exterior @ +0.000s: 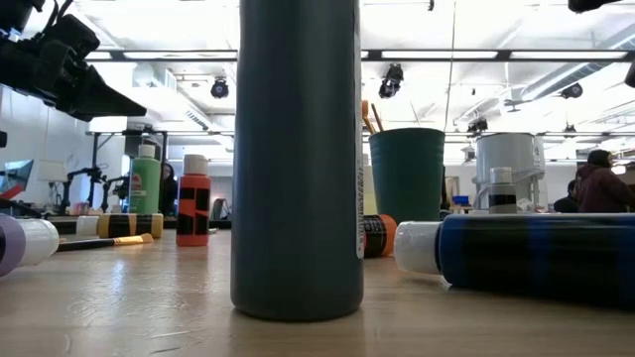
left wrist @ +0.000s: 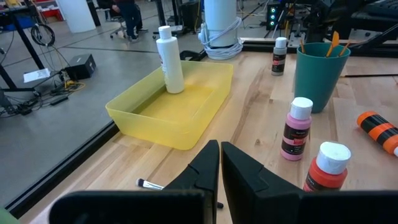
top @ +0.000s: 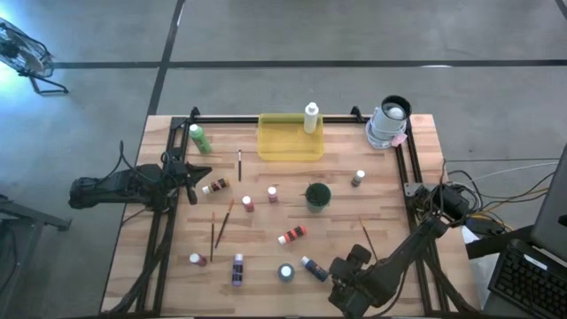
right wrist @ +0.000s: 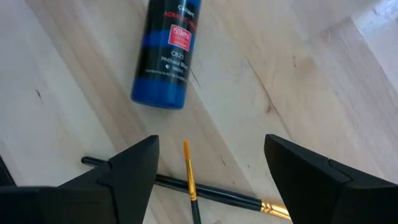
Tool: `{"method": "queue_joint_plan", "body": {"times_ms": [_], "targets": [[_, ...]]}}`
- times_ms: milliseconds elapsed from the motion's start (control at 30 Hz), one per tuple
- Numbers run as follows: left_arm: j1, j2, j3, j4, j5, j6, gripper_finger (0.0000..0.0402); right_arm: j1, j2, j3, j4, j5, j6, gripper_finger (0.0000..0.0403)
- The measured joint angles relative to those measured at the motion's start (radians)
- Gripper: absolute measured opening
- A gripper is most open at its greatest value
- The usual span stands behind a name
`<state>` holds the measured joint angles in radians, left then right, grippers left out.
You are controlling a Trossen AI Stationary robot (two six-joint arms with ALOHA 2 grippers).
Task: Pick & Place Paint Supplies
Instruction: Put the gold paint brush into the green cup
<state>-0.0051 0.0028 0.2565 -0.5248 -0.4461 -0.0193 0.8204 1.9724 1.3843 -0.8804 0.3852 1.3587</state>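
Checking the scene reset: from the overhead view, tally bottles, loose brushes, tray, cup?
Paint bottles: 11
Loose paintbrushes: 5
Yellow tray: 1
Green cup: 1
Total: 18

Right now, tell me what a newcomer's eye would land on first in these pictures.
The translucent yellow tray at the table's far edge stands out, with one white bottle upright in it. Small paint bottles and thin brushes lie scattered over the wood around the dark green cup. The right pincer hangs open over a brush beside a lying blue bottle; the left pincer is shut.
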Motion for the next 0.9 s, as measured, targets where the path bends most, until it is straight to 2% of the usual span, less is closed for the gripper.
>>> {"method": "queue_joint_plan", "body": {"times_ms": [200,400,900], "targets": [[0.0,0.0,0.0,0.0,0.0,0.0,0.0023,-0.005,0.0,-0.018,0.021,-0.001,0.0,0.0289],[0.0,0.0,0.0,0.0,0.0,0.0,0.0023,-0.008,0.0,-0.063,0.107,-0.036,0.002,0.0265],[0.0,0.0,0.0,0.0,0.0,0.0,0.0023,-0.01,0.013,-0.099,0.15,-0.052,0.003,0.0217]]}}
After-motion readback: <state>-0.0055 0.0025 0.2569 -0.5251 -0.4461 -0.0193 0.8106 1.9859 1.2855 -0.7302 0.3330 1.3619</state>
